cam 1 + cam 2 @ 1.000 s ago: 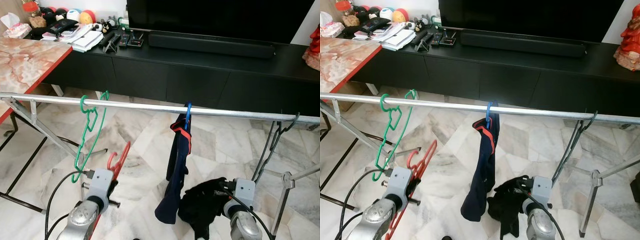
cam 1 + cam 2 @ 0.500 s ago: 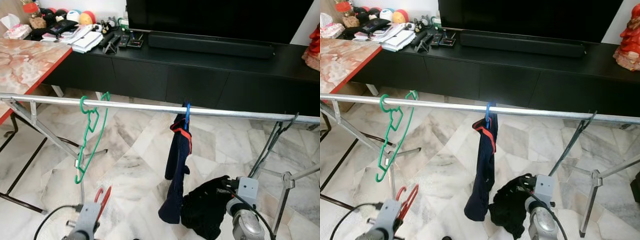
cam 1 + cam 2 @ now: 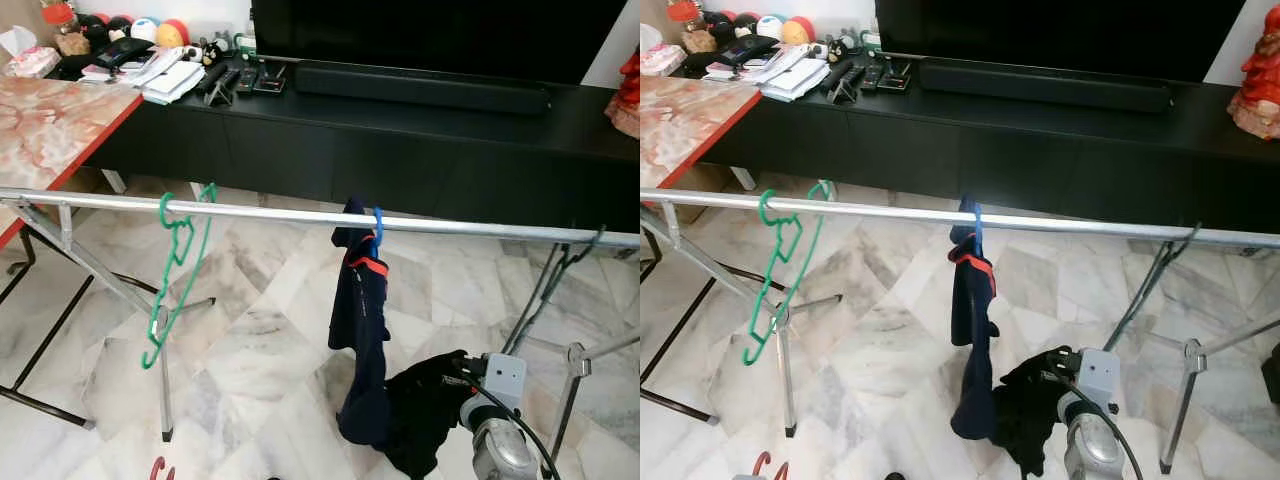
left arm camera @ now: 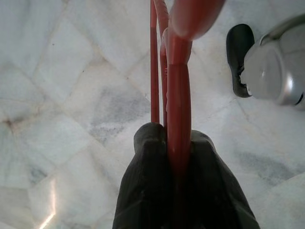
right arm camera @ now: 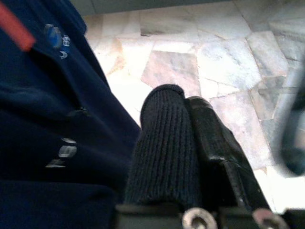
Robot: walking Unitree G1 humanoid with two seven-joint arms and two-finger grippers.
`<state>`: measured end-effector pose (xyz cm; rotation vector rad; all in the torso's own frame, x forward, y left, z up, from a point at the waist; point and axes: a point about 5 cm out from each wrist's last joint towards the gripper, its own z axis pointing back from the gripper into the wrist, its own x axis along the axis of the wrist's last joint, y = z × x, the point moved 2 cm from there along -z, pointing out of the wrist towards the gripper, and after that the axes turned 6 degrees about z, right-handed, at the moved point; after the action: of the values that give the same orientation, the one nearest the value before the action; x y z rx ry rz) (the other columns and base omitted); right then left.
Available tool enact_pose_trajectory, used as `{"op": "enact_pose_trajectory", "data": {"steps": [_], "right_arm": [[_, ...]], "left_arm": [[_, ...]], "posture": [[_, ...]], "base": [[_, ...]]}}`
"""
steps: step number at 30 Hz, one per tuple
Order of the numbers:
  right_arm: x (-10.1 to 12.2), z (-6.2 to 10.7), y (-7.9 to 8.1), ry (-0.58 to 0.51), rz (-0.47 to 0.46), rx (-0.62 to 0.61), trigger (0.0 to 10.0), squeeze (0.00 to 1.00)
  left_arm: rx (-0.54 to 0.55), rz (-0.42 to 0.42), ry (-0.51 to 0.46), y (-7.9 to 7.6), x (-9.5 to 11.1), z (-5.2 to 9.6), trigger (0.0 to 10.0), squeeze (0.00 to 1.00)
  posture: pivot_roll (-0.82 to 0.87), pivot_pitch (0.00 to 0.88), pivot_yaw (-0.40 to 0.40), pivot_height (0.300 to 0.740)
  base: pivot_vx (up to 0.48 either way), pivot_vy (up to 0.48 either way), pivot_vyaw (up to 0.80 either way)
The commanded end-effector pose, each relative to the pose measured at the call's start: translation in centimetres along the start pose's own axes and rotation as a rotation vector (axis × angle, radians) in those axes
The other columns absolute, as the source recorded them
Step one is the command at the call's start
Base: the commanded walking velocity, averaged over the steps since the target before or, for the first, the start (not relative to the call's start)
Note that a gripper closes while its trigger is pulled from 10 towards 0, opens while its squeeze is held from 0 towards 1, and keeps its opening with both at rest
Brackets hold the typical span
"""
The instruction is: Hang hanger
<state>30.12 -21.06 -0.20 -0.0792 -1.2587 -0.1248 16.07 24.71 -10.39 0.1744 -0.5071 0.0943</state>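
L claw [image 4: 178,157] grips 1 red hanger [image 4: 177,109]; 2 hangers on rail [image 3: 480,228].

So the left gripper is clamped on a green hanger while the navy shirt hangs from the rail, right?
Not quite. The hanger in the left gripper is red, as the left wrist view shows. The green hanger hangs on the rail, as does the navy shirt.

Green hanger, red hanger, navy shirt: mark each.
green hanger [image 3: 176,268], left eye view, mid frame below the rail.
red hanger [image 4: 178,119], left wrist view, bar pinched in the left hand.
navy shirt [image 3: 970,330], right eye view, hanging body.
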Motion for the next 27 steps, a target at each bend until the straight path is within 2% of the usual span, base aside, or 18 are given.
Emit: {"op": "enact_pose_trajectory", "data": {"steps": [1, 10, 16, 18, 27], "right_arm": [[-0.1, 0.0, 0.4, -0.005, -0.014, 0.001, 10.0, 0.0], [0.3, -0.1, 0.6, -0.016, -0.015, 0.002, 10.0, 0.0], [0.3, -0.1, 0.4, -0.012, -0.025, -0.012, 10.0, 0.0], [0.2, -0.1, 0.3, -0.006, -0.047, -0.027, 10.0, 0.0], [0.3, -0.2, 0.0, -0.001, -0.037, -0.027, 10.0, 0.0]], "left_arm": [[0.02, 0.001, 0.031, 0.9, -1.0, 0.2, 10.0, 0.0], [0.022, 0.015, 0.044, 0.5, -1.8, 0.2, 10.0, 0.0], [0.022, 0.011, 0.055, 0.6, -2.4, 0.3, 10.0, 0.0], [0.02, 0.014, 0.058, 0.7, -2.6, 0.4, 10.0, 0.0], [0.014, 0.01, 0.056, 0.6, -2.6, 0.4, 10.0, 0.0]], "posture": [[-0.04, 0.192, 0.021, 0.74], [-0.04, 0.19, 0.019, 0.74], [-0.04, 0.19, 0.018, 0.74], [-0.04, 0.189, 0.016, 0.74], [-0.04, 0.189, 0.014, 0.74]], "base": [[0.0, 0.48, 0.0], [0.0, 0.469, 0.0], [0.0, 0.0, 0.0], [0.0, 0.0, -0.8], [0.0, 0.0, -0.8]]}}
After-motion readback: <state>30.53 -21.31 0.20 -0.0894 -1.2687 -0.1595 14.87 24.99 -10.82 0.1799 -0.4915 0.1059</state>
